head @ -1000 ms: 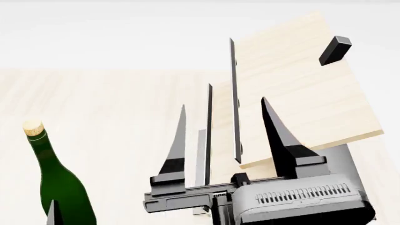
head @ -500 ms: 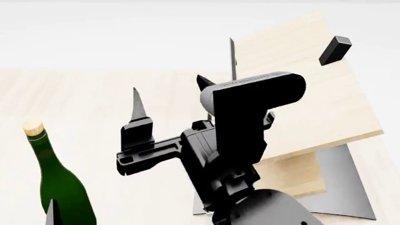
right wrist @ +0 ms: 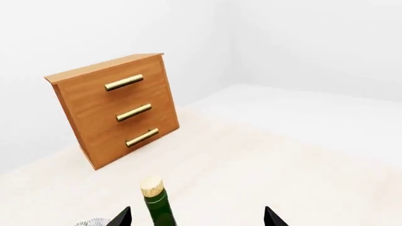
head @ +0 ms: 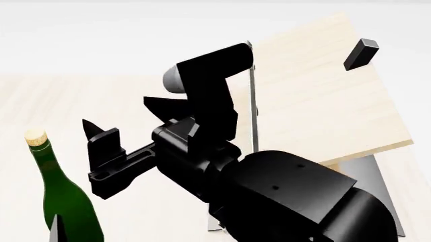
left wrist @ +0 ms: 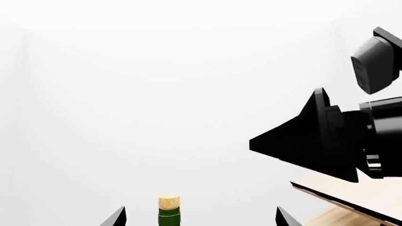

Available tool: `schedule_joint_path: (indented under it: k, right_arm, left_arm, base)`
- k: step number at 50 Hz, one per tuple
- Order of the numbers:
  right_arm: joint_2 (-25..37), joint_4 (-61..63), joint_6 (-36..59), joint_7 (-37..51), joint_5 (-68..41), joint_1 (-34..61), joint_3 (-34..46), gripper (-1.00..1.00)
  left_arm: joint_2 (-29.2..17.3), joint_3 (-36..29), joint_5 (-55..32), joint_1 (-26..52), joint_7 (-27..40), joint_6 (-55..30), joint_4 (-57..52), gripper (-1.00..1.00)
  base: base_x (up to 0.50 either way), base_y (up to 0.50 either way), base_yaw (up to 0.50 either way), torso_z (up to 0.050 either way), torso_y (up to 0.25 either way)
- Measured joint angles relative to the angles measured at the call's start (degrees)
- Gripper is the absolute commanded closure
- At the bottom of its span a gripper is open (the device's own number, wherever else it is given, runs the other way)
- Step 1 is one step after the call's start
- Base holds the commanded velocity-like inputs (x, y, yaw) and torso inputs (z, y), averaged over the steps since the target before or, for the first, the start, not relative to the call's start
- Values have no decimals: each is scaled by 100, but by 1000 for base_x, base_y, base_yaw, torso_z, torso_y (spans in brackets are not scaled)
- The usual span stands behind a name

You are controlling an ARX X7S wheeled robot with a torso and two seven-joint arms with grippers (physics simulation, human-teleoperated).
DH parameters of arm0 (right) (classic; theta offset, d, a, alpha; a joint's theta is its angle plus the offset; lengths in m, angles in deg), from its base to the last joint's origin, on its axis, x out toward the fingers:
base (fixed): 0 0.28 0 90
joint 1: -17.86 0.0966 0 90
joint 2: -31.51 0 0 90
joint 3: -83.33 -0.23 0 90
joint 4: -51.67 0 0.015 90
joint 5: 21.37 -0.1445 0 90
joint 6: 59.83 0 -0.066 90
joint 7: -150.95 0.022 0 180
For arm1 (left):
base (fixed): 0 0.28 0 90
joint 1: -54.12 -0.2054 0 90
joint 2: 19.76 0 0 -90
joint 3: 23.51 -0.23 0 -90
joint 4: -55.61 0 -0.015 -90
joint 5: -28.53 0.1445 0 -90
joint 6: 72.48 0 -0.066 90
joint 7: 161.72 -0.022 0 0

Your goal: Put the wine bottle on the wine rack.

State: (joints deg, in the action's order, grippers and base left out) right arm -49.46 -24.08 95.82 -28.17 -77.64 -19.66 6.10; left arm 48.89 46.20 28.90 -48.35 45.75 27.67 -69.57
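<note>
The wine bottle [head: 62, 194] stands upright at the left of the head view, dark green with a tan cork. My right gripper [head: 116, 112] hangs open just to its right, at about cork height, fingers spread and empty. In the right wrist view the bottle's neck [right wrist: 157, 207] rises between that gripper's fingertips [right wrist: 122, 218], nearer one side. My left gripper [left wrist: 199, 219] is open too, with the cork [left wrist: 167, 202] between its tips. Only one left fingertip [head: 58, 228] shows in the head view, low beside the bottle. The wine rack [head: 323, 91] stands at the right, partly hidden by my right arm.
A reddish-brown cabinet [right wrist: 116, 110] with three brass handles stands beyond the bottle in the right wrist view. The edge of a patterned bowl [right wrist: 94, 222] shows near the bottle's base. The rack's grey base [head: 385, 191] sits on the pale wooden tabletop [head: 101, 96].
My right arm has swung left, away from the front of the rack, and its open gripper now hangs next to the bottle. The bottle and the left fingertip have not moved.
</note>
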Motion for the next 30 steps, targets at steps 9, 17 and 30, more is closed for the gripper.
schedule_joint_path:
  k: [9,17,30]
  right_arm:
    - [-74,-526,162,-235,-171,333,133,-100]
    - [-121,-806,247,-359,-280,502,242,-100]
    - [-165,-934,271,-477,-378,580,456,-100]
  left_arm:
    - [-15,-7,-6,1,16,4,-4,-100]
    - [-27,-15,-11,6,28,-4,-13,-100]
    - [-44,-33,-22,22,44,-6,-7,-100]
  base:
    - [0,0,0,0,0]
    - [0,0,0,0,0]
    - [0,0,0,0,0]
